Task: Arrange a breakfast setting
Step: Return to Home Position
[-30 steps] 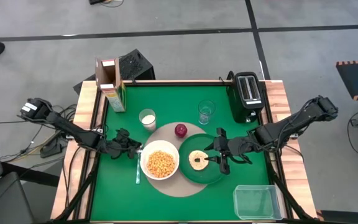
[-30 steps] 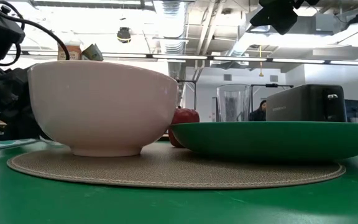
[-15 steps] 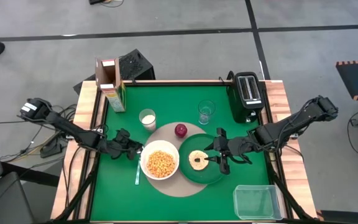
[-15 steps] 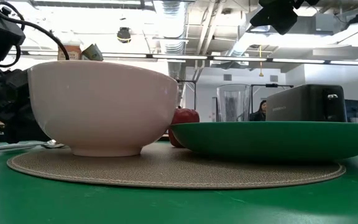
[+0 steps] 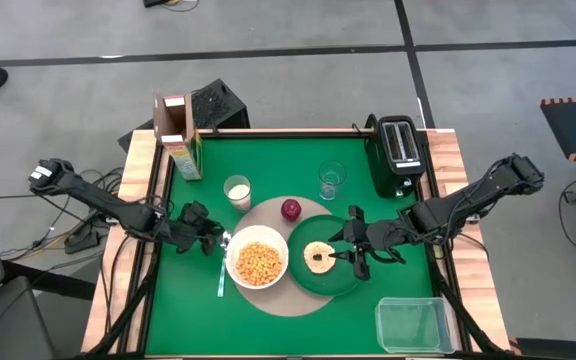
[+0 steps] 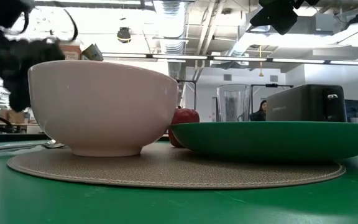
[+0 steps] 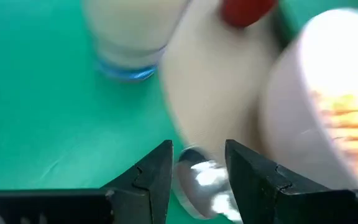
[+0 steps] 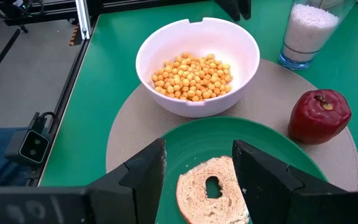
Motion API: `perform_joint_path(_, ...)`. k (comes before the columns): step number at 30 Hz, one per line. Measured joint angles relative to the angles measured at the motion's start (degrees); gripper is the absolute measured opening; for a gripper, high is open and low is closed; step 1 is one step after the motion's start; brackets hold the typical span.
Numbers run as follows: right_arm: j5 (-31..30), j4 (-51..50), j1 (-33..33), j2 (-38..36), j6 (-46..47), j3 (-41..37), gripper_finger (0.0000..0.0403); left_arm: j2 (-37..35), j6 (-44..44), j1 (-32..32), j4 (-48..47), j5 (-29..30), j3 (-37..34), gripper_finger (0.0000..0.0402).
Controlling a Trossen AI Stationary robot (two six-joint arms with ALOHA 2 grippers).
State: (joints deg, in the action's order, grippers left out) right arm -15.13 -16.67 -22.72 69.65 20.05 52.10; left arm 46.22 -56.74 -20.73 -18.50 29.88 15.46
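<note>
Pulling back is where it could get messy: the left pincer (image 7: 197, 155), spread open, is rising over the silver spoon (image 7: 205, 182) on the tabletop (image 5: 268, 165) beside the tan mat (image 5: 290, 300), so it could get nudged by a low finger. The right pincer (image 8: 199, 152), open too, is hung over the toasted bread (image 8: 213, 190) on the green plate (image 5: 344, 281). No writing can be read, carton (image 5: 180, 140) included.

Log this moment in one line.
left gripper: open, by silver spoon left of round tan mat | right gripper: open, over dark-green plate holding round toasted bread
</note>
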Motion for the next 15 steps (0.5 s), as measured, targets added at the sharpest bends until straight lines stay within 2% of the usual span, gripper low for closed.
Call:
perform_joint_path(7,0.02,0.04,0.23,0.00,-0.28,0.00,0.0216,-3.27,9.53,0.00,1.64,-1.56,5.45,0.0128)
perform_joint_path(11,0.08,0.06,0.80,0.00,-0.76,0.00,0.0216,-2.71,17.92,0.26,10.59,-3.55,6.28,0.0109)
perform_joint_path(15,0.44,0.09,2.12,0.00,-3.35,0.00,0.0213,-0.61,25.79,2.34,21.07,-9.75,6.30,0.0075)
